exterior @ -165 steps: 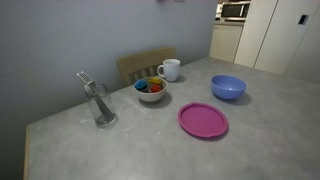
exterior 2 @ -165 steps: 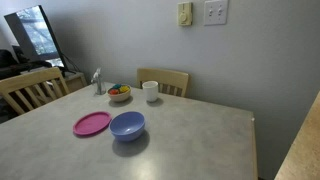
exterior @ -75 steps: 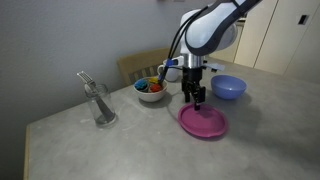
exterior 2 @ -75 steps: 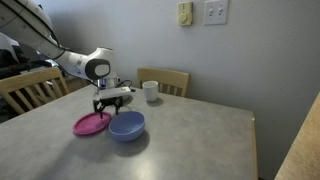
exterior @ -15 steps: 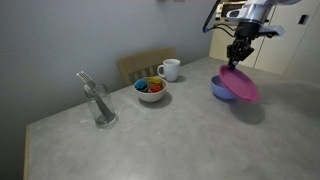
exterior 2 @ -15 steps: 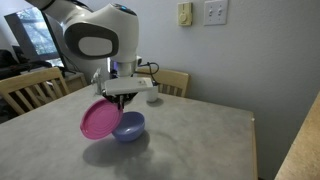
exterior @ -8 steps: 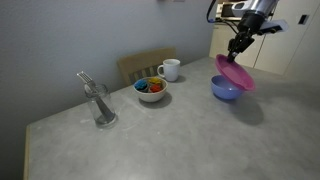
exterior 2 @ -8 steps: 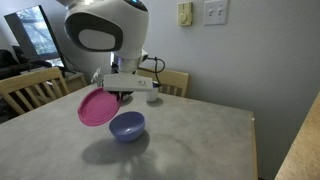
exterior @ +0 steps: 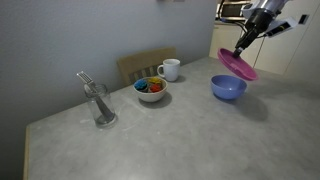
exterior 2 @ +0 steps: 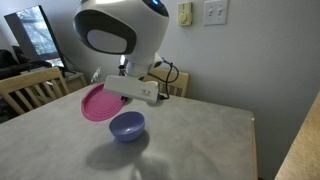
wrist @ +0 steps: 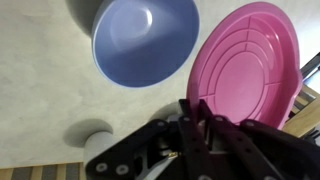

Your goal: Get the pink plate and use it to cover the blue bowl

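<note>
The pink plate [exterior: 237, 63] [exterior 2: 98, 102] [wrist: 246, 66] hangs tilted in the air, pinched at its rim by my gripper [exterior: 240, 48] [wrist: 198, 108], which is shut on it. The blue bowl [exterior: 228, 87] [exterior 2: 127, 125] [wrist: 146, 41] stands upright on the table and shows nothing inside. In both exterior views the plate is above the bowl and a little to one side, not touching it. In the wrist view the plate's ribbed upper face faces the camera, with the bowl to its left.
A white bowl with colourful contents [exterior: 151, 89] [exterior 2: 119, 93], a white mug [exterior: 170, 69] and a glass with a utensil [exterior: 99, 104] stand on the grey table [exterior: 150, 140]. Wooden chairs [exterior 2: 28, 88] [exterior: 145, 64] stand at the table's edges.
Over the last second my gripper has lifted the pink plate higher above the blue bowl and tilted it flatter. The bowl and the other things have not moved.
</note>
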Tool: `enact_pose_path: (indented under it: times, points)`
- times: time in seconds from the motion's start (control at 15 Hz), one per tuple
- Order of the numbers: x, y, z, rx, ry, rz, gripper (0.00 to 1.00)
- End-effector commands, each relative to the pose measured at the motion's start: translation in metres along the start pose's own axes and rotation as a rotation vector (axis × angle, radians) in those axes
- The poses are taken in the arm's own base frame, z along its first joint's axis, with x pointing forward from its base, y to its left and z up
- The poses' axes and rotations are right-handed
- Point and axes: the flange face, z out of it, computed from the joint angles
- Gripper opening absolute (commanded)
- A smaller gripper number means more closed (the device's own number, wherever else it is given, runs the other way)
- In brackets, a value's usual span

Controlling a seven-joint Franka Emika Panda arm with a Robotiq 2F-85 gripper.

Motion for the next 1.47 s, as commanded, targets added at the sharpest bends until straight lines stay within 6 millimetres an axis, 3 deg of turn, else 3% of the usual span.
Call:
enact_pose_path:
  times: [0.0, 0.4, 0.8, 1.4]
  points:
    - [-0.003, 0.011, 0.002, -0.095, 0.021, 0.052, 0.03]
    - [-0.005, 0.022, 0.015, -0.143, -0.030, 0.160, 0.03]
    - [-0.030, 0.034, 0.030, -0.085, -0.082, 0.349, 0.03]
    - [-0.048, 0.044, 0.026, -0.080, -0.064, 0.482, 0.03]
